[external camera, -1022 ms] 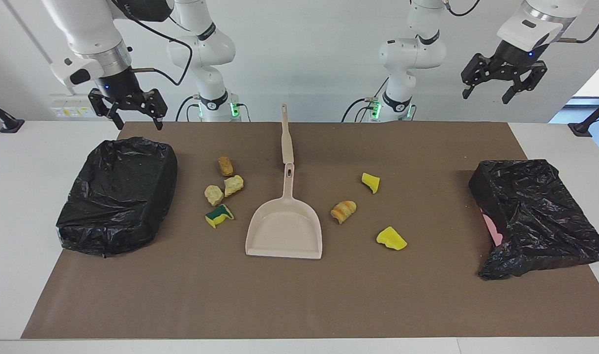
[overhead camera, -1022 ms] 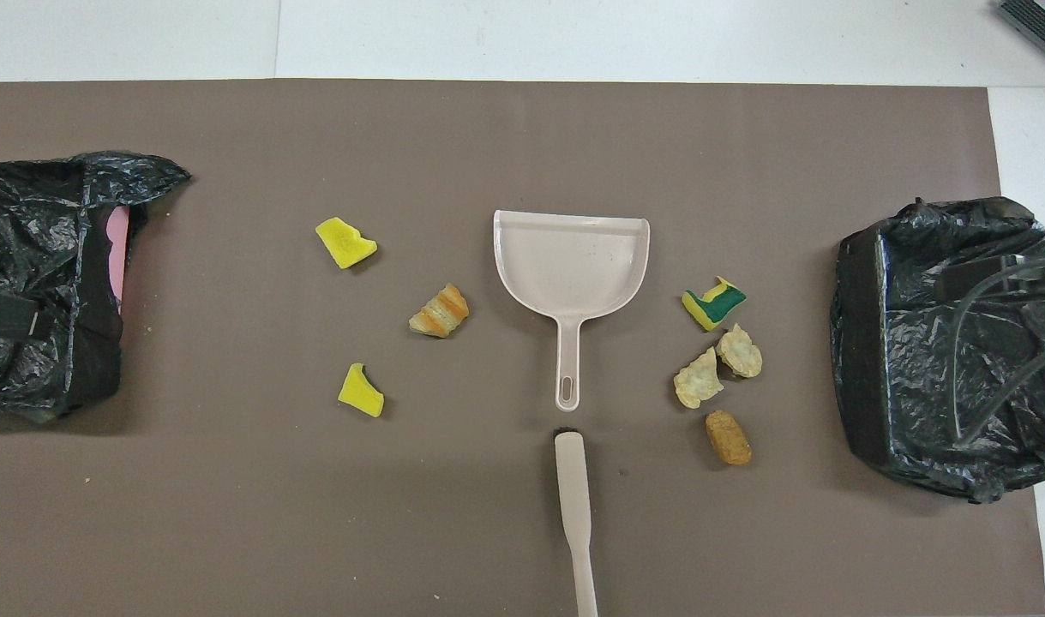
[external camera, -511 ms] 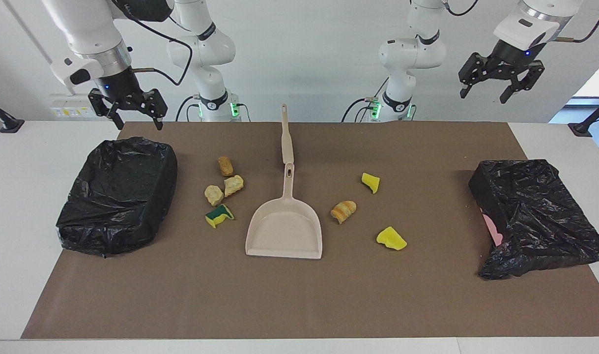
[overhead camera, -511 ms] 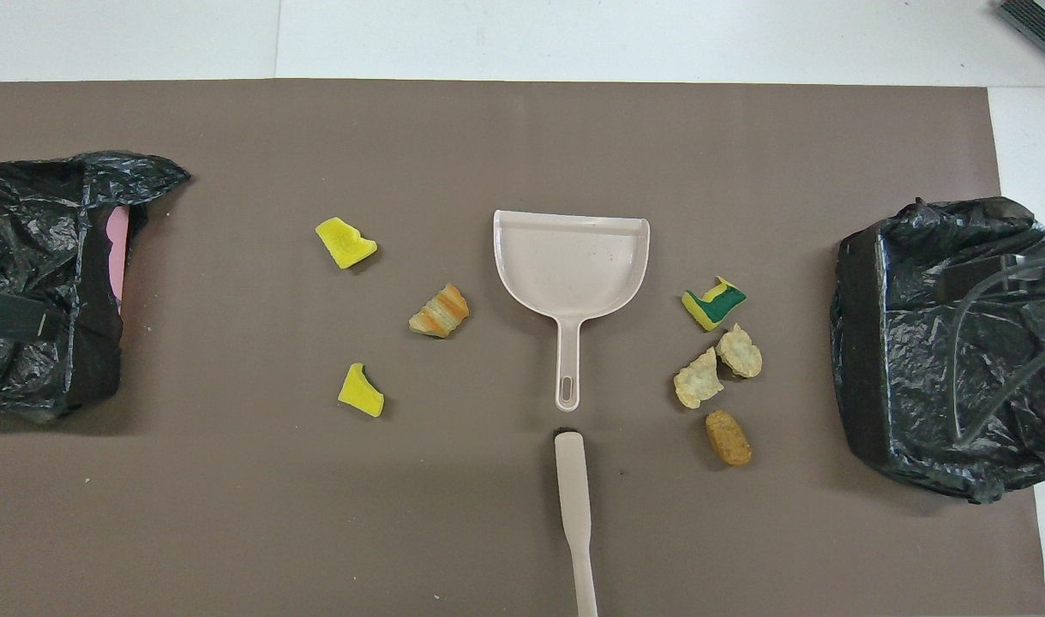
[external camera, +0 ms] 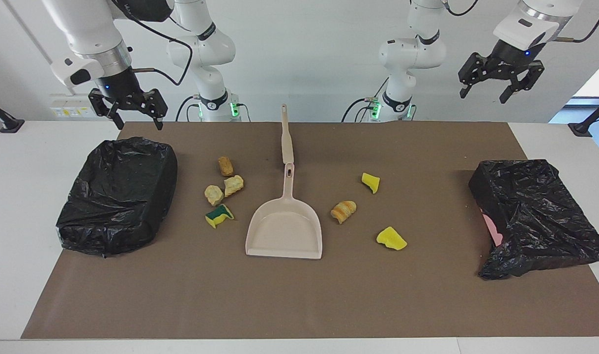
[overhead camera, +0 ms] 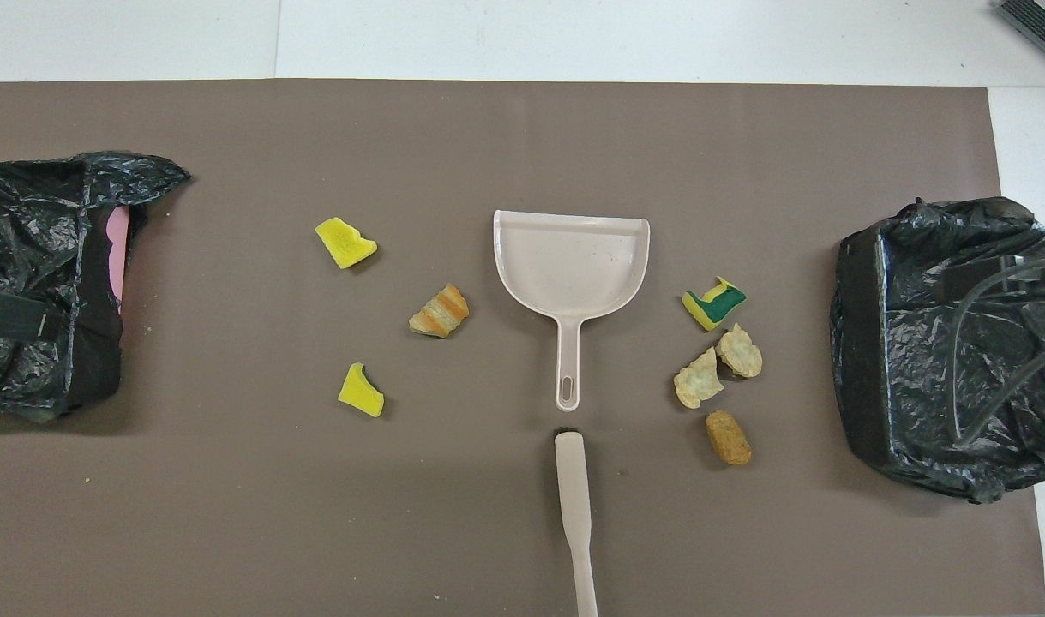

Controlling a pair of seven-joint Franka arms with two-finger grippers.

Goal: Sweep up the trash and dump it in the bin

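Several scraps of trash lie on the brown mat around a beige dustpan (external camera: pixel 284 231) (overhead camera: pixel 571 266). Toward the right arm's end are a brown lump (external camera: pixel 225 166), two tan lumps (external camera: pixel 233 185) and a yellow-and-green sponge (external camera: pixel 219 215). Toward the left arm's end are a striped bread lump (external camera: pixel 343 211) and two yellow sponge chunks (external camera: pixel 371 182) (external camera: pixel 391 238). The beige brush (external camera: pixel 286 135) (overhead camera: pixel 571 488) lies in line with the dustpan's handle, nearer the robots. My right gripper (external camera: pixel 138 123) hangs open over a black-bagged bin (external camera: pixel 117 196). My left gripper (external camera: pixel 491 93) is open, high above the table's left-arm end.
A second black-bagged bin (external camera: pixel 535 216) lies tilted at the left arm's end, with a pink side showing under the bag. The brown mat (external camera: pixel 299 295) covers most of the white table. Both arm bases stand at the robots' edge.
My left gripper has shifted slightly sideways and now holds still. The right gripper, the trash, the dustpan and the brush have not moved.
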